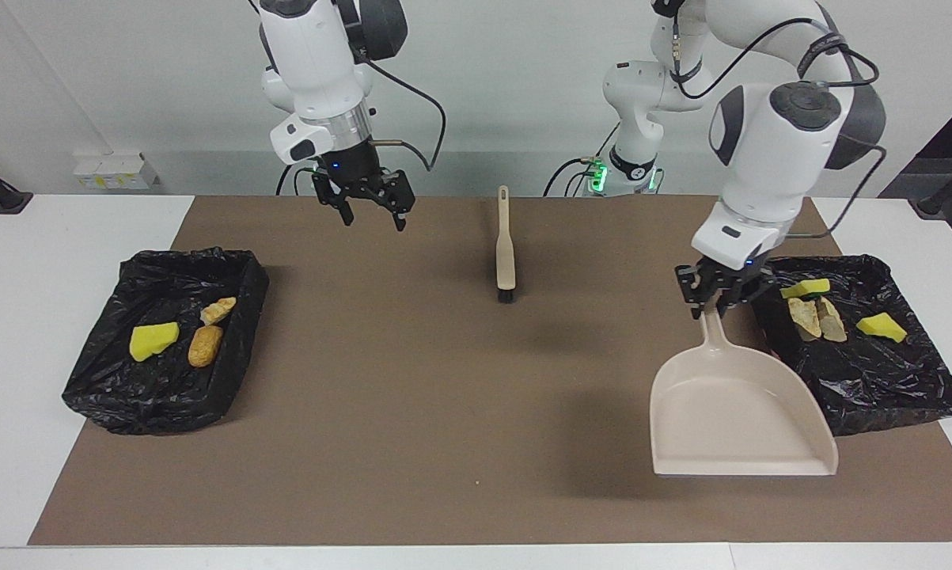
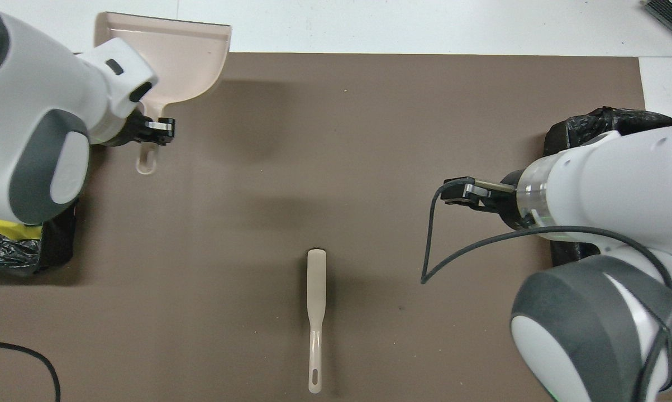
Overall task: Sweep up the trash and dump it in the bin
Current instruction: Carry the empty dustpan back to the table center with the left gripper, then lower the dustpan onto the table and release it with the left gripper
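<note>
Right, left gripper (image 1: 718,305) is clamped on the dustpan (image 1: 735,412) handle, pan hanging tilted over the mat (image 1: 412,396) just beside the bin (image 1: 903,388) at the left arm's end. I see nothing in the pan.

Right gripper (image 1: 373,207) is up in the air over the mat near the robots, toward the right arm's end, fingers spread apart, holding nothing.

Brush (image 1: 506,257) lies flat on the mat mid-table, bristle end pointing away from the robots, handle toward them, touched by neither gripper.

Trash is all binned as far as I can see: yellow sponge bits (image 1: 881,326) and tan chunks (image 1: 816,318) in the bin by the dustpan; one yellow bit (image 1: 153,340) and two orange-tan chunks (image 1: 206,345) in the other bin (image 1: 127,396) at the right arm's end. One tiny crumb (image 1: 476,480) sits on the mat, well apart from both bins.
</note>
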Motion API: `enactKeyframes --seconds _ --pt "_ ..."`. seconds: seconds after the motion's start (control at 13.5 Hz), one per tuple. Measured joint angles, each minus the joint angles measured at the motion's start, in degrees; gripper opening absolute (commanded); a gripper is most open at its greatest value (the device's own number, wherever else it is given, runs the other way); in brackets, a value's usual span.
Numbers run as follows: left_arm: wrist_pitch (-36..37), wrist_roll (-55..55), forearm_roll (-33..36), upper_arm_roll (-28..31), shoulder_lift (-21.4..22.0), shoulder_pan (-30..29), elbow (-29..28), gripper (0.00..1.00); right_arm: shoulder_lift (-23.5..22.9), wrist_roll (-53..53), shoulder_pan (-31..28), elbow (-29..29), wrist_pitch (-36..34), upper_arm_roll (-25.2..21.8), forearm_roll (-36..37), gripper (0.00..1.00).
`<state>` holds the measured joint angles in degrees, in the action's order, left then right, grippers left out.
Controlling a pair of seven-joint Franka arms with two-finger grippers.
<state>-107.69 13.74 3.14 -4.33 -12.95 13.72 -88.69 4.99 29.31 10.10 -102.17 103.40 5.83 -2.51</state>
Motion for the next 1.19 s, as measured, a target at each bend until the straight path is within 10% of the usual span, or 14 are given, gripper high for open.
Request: enactKeyframes --seconds 0.67,1.19 --pt "-13.6 15.1 -2.9 -0.1 -6.2 16.4 -7.3 0.00 -8.5 -5.3 -6.4 17.8 -15.8 -0.1 3.3 1.00" --pt "-19.0 17.4 -5.4 0.0 -6.7 18.9 -11.4 0.00 -9.5 -8.7 -8.3 19.0 -15.5 -0.1 3.6 1.00"
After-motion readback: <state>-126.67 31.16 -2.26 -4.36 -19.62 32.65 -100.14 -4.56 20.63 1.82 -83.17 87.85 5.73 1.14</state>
